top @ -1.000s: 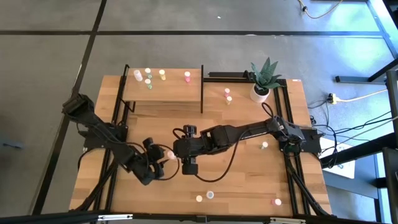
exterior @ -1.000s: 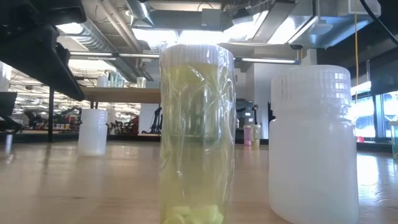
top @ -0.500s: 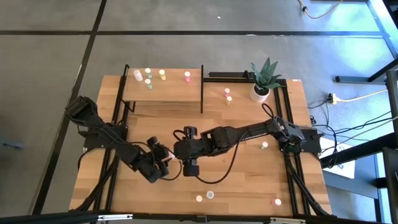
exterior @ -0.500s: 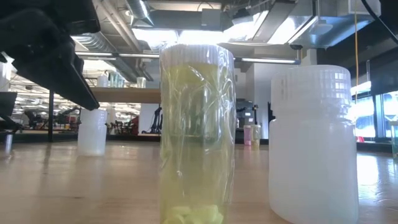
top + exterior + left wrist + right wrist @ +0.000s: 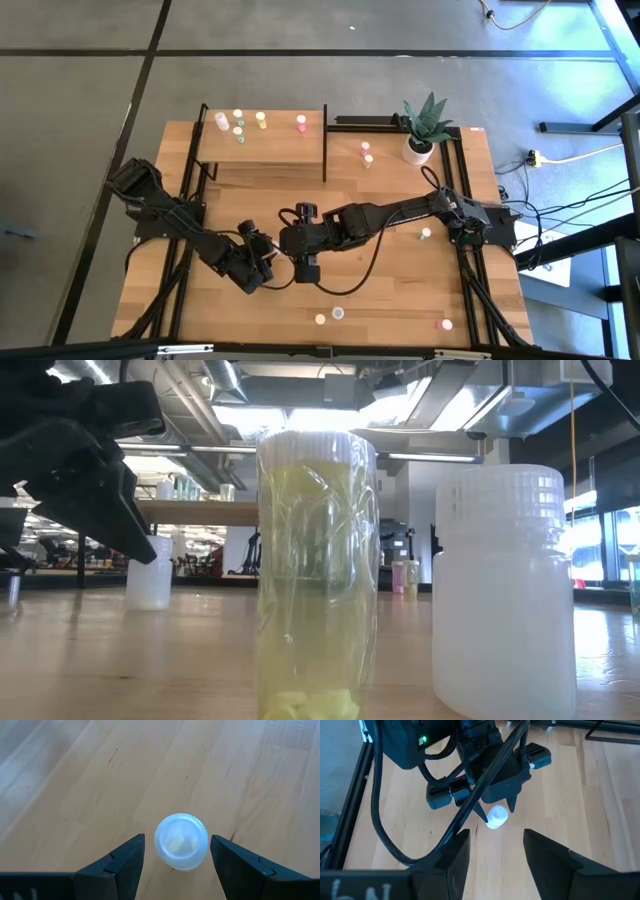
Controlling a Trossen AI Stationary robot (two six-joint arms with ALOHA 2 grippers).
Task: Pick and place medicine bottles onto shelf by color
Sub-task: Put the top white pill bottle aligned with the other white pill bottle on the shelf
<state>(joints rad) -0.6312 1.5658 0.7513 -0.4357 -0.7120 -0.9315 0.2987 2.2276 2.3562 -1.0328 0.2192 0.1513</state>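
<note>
Your left gripper (image 5: pixel 177 852) straddles a white-capped medicine bottle (image 5: pixel 181 841) at lower centre of the high view.

Its fingers (image 5: pixel 125 862) stand apart on either side of the upright bottle, not touching it. Your right gripper (image 5: pixel 495 852) hovers just beside, fingers spread and empty. The shelf (image 5: pixel 262 140) sits at upper left of the table (image 5: pixel 400 290), already holding several bottles; others stand near the plant pot (image 5: pixel 418 150) and along the bottom edge.
</note>
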